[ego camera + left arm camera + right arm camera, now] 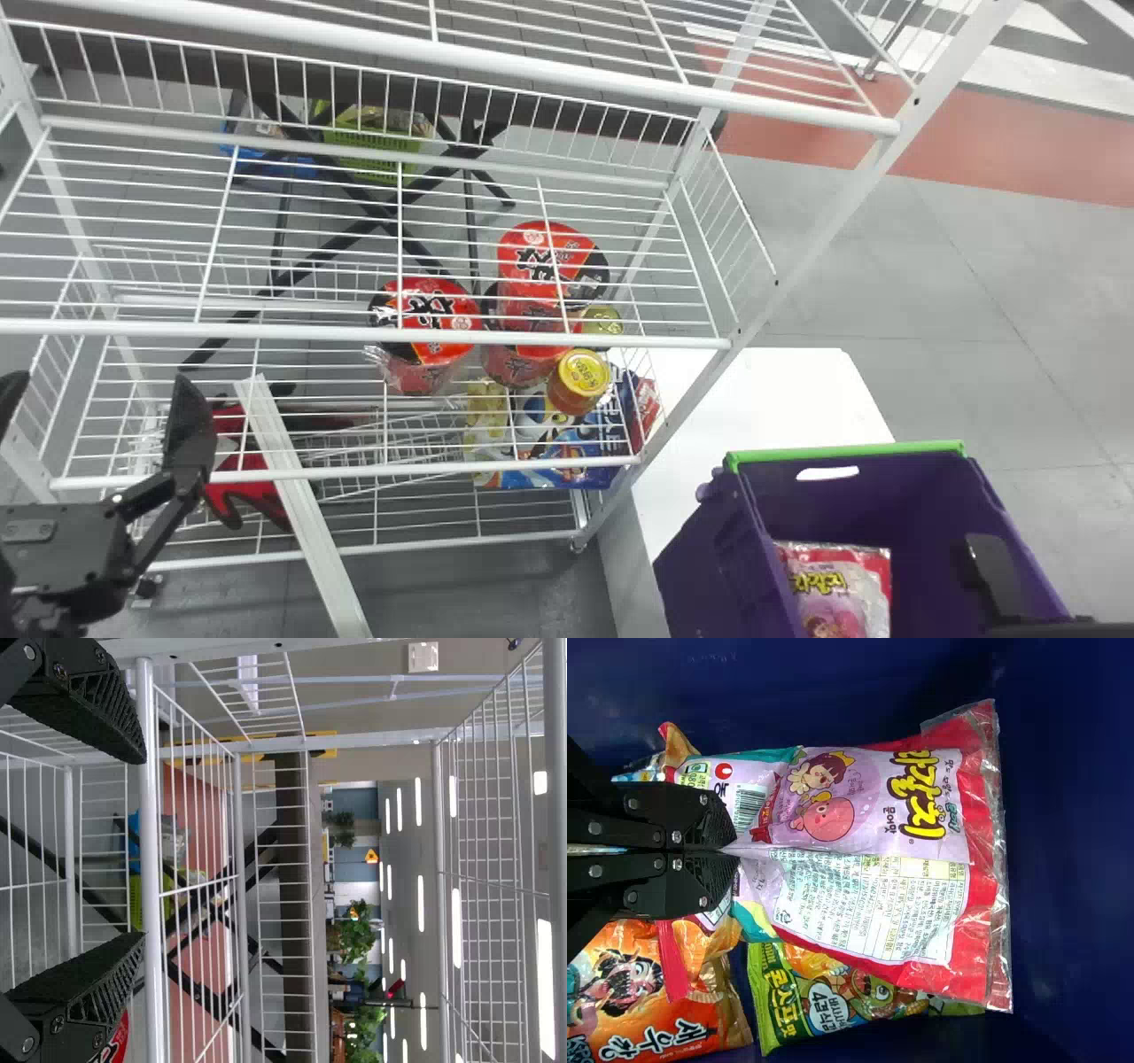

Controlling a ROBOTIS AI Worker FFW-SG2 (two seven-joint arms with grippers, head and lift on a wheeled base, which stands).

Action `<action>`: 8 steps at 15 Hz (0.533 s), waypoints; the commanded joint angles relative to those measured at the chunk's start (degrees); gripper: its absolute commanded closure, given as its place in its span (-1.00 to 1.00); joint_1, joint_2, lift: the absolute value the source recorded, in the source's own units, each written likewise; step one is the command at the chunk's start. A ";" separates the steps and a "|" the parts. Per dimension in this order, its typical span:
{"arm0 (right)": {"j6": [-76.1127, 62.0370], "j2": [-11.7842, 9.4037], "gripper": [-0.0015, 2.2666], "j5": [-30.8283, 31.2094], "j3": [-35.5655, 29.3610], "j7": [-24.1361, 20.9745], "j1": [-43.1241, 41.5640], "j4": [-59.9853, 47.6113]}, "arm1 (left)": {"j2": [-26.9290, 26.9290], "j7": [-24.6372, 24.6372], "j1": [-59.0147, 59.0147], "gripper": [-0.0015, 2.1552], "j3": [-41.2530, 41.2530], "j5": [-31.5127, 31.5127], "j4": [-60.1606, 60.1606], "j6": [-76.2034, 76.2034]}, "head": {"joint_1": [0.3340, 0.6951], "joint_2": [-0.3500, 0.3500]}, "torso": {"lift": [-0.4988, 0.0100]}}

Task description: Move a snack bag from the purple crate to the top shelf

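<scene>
Right gripper [994, 571]: inside the crate's space, jaws closed together on one pinched end of a snack bag, with almost no gap between them.
Pink, lilac and red plastic snack bag [877, 850]: within the crate, gripped at its lilac end, its red, clear-edged end pointing away from the jaws; whether it is lifted clear of the bags below cannot be told.
Deep purple plastic crate with a green rim strip [709, 567]: at the white desk [753, 399], whose far edge and far right corner show beyond it.
Crate companions: a green snack bag [824, 1001], partly under the held one; an orange bag with a printed face [647, 1010] beside it; a teal-and-lilac bag [744, 784] partly beneath the pink one.
Left gripper [99, 399]: parked at the left part of the rack, jaws wide apart with nothing between them.
White wire rack [797, 239]: left of the crate, its shelves stacked in tiers, the highest seen from the head crossing the top of the view.
Rack stock: red-and-black noodle packs [434, 310] toward the right end of a lower shelf, near a round container with a yellow lid [582, 372].
</scene>
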 commanded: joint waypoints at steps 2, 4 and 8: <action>1.02 0.31 0.15 0.22 -0.90 0.88 0.36 -1.27 | 0.04 0.00 0.00 -0.89 0.00 0.00 -0.26 0.00 | 1.00 -1.00 | -0.39; 1.20 0.31 0.15 0.14 -1.26 1.06 0.71 -1.97 | 0.04 0.00 0.00 -0.89 0.00 0.00 -0.44 0.00 | 1.00 -1.00 | -0.36; 1.38 0.58 0.15 0.14 -1.69 1.41 1.24 -3.11 | 0.04 0.00 0.18 -0.89 -0.08 -0.09 -0.70 0.18 | 1.00 -1.00 | -0.30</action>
